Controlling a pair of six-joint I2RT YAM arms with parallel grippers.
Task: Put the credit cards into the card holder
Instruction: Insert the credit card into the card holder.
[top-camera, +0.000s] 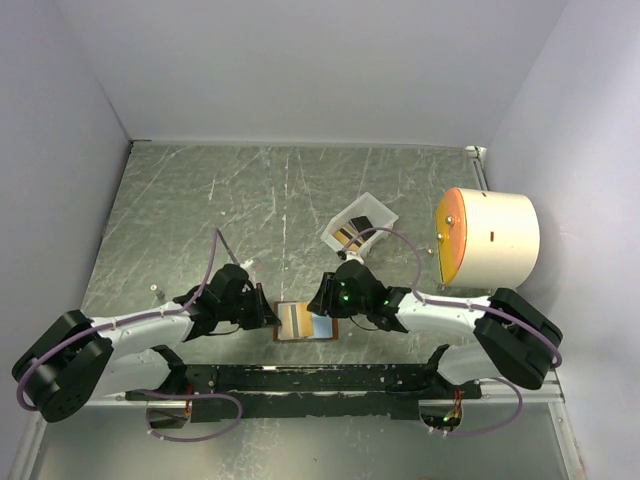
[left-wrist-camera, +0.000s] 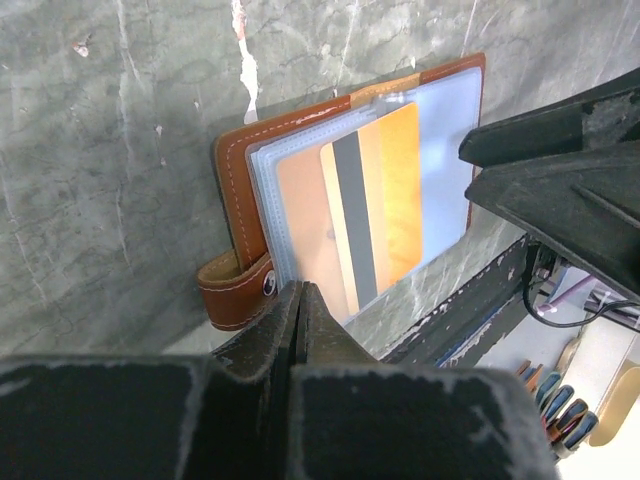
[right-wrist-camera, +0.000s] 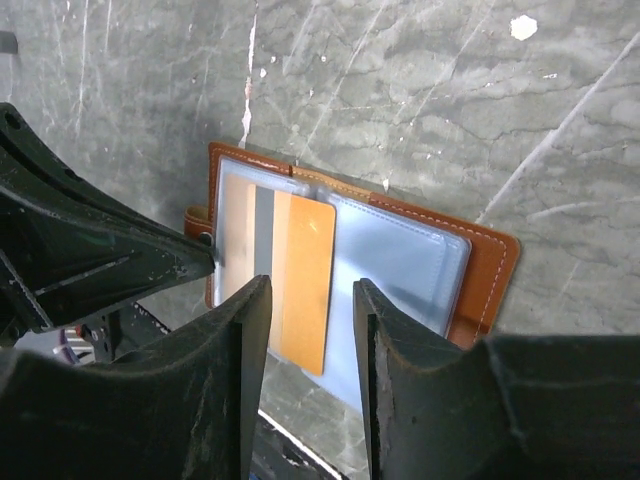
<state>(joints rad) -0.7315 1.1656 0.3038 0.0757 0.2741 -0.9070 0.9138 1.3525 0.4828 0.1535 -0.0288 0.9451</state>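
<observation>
Tabletop (top-camera: 200, 220) of scratched grey metal is carrying everything, with a white drum (top-camera: 495, 235) with an orange face sitting at its right side. Both arms are reaching inward from the near edge, meeting over the card holder (top-camera: 307, 322), which is lying open and flat near that edge, well apart from the white tray (top-camera: 375, 215) sitting farther back. The left gripper (left-wrist-camera: 302, 310) is hovering at the holder's left edge, just beside its snap tab (left-wrist-camera: 235, 290), with its jaws pressed together and nothing showing between them. The right gripper (right-wrist-camera: 312, 340) is hanging over the holder's far part with its jaws standing apart, gripping nothing. One credit card (right-wrist-camera: 305, 290), orange with a grey stripe, is lying on the holder's clear pockets, its near end showing in the gap between the right gripper's fingers (right-wrist-camera: 405, 380).
</observation>
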